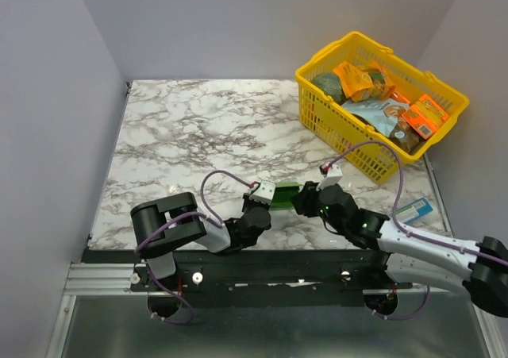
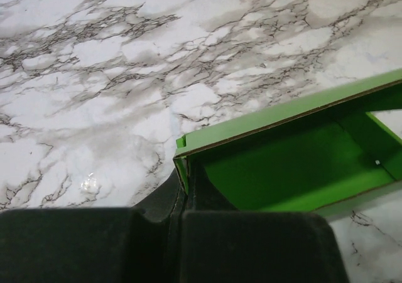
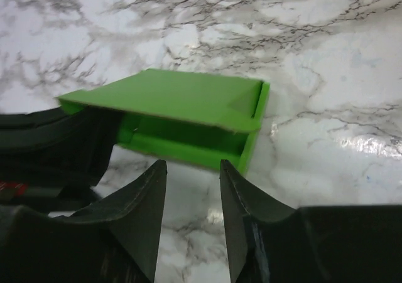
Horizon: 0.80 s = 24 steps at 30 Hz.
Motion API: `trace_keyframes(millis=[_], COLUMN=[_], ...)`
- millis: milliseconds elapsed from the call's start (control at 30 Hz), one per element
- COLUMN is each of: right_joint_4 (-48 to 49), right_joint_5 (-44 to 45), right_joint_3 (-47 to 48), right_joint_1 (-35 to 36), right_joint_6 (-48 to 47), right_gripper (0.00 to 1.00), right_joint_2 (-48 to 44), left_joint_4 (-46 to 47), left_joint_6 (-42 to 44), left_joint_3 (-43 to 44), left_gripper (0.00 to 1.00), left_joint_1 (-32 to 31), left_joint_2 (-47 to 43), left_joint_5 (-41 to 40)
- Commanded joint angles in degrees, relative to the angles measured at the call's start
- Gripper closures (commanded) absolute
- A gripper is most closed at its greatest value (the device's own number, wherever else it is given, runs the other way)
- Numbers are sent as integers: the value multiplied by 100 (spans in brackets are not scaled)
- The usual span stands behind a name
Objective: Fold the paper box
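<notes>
The paper box (image 1: 286,192) is lying on the marble worktop (image 1: 198,128) at the lower centre of the top view, between the two pincers. The left pincer (image 2: 179,211) is clamping closed on a wall at the box's corner. The right pincer (image 3: 191,170) is standing open, just short of the box and gripping nothing. A yellow basket (image 1: 337,148) is sitting at the upper right.

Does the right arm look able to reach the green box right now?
Probably yes: the right gripper is open just short of the paper box, only bare marble between them, and the left gripper pinches its other end.
</notes>
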Motion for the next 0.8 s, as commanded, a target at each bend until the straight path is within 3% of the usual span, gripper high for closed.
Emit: trace_keyframes(millis=[0, 100, 233, 333, 500, 767], right_joint_4=[-775, -1172, -1262, -1236, -965, -348], right_joint_5=[-499, -403, -87, 29, -164, -885], right_joint_3=[-387, -405, -230, 226, 1105, 1326], right_joint_1=[126, 135, 135, 144, 91, -138], right_joint_6=[111, 41, -65, -56, -214, -48], right_gripper=[50, 51, 51, 50, 60, 66], right_joint_2=[-1577, -2404, -2681, -1851, -319, 1186], left_joint_4=[-816, -729, -728, -728, -597, -561], left_joint_6=[349, 455, 543, 578, 727, 771], left_joint_3=[-58, -5, 83, 135, 171, 109], left_gripper=[100, 100, 100, 100, 100, 100], left_joint_1=[-287, -446, -595, -683, -762, -780], left_joint_2=[431, 545, 686, 748, 826, 722], left_joint_5=[-109, -355, -532, -567, -444, -190])
